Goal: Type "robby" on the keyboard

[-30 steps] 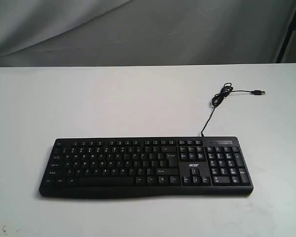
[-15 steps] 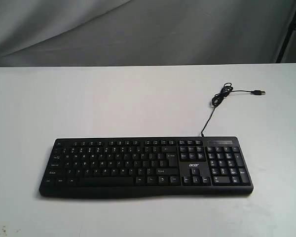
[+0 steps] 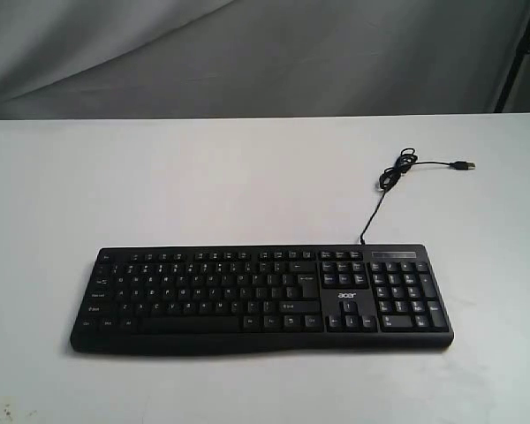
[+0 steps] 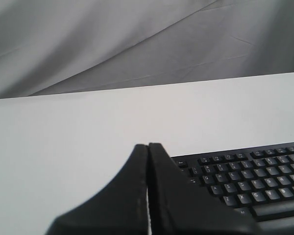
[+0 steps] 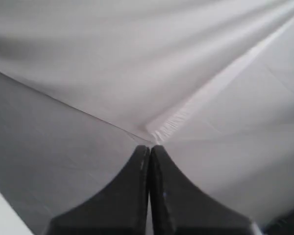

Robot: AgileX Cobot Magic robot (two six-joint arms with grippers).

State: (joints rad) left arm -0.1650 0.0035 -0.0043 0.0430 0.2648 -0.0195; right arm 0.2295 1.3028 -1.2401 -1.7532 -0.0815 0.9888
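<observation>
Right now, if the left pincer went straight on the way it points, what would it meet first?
The shut left pincer probably meets the white table first; the keyboard lies just beside its line. Depth is unclear.

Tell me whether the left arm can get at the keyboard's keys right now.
Probably yes. Nothing lies on the keyboard, and the left wrist view shows its keys close beyond the shut jaws, with nothing in between.

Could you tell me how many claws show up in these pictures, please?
2. The left claw, shut, near the keyboard; the right claw, shut, facing grey cloth. Neither shows in the exterior view.
</observation>
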